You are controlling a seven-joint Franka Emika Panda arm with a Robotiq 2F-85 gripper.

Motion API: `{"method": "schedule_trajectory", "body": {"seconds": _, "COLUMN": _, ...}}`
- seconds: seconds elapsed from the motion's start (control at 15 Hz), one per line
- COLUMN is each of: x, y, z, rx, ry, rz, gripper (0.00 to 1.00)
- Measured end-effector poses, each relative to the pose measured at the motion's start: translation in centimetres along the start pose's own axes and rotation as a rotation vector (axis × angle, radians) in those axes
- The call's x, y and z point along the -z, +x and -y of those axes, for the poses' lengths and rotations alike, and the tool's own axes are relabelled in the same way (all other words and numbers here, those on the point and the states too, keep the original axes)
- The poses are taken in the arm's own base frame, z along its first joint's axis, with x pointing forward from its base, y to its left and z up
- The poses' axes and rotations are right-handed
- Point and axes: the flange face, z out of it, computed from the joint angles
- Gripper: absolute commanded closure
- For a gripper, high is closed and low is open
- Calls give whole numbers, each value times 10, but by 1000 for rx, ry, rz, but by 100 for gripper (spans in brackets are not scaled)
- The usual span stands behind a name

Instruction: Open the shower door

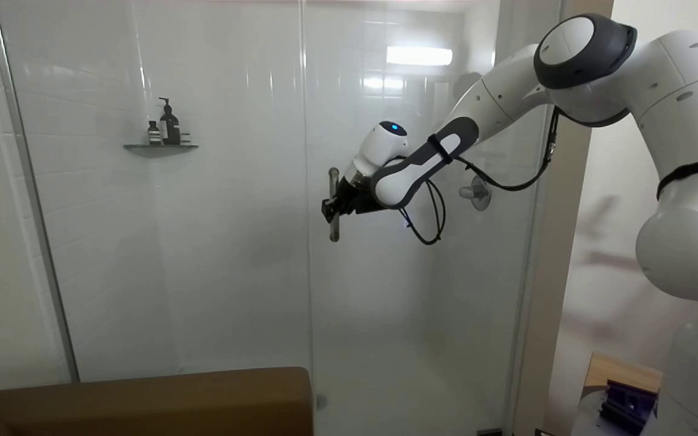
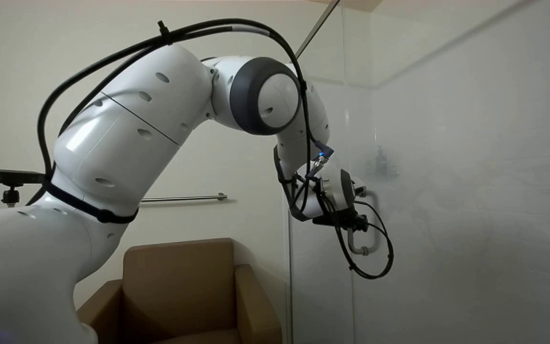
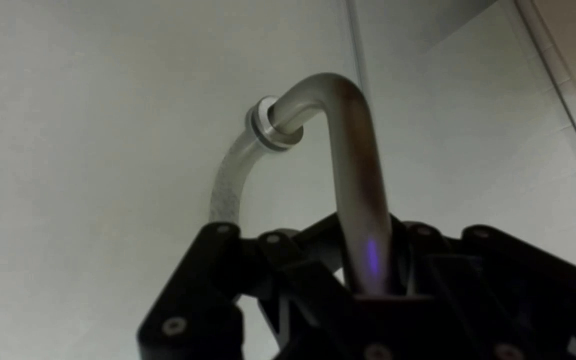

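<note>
Fingers (image 3: 313, 280) clamp the handle (image 3: 359, 142), its lower end (image 1: 334, 235) showing in both exterior views only.

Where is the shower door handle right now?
In an exterior view, the door handle stands upright near the middle, just right of the vertical glass seam, with the gripper closed on it. In the wrist view, it rises right of centre.
</note>
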Motion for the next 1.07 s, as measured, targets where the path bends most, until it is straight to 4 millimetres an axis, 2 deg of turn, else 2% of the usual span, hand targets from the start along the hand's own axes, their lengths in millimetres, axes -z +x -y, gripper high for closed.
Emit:
{"method": "schedule_trajectory", "body": {"seconds": 0.53, "x": 3, "y": -2, "z": 5, "rx": 43, "ry": 32, "rz": 0, "gripper": 93}}
{"method": "schedule_trajectory", "body": {"seconds": 1.07, "x": 5, "y": -5, "z": 24, "rx": 84, "ry": 90, "rz": 1, "gripper": 93}}
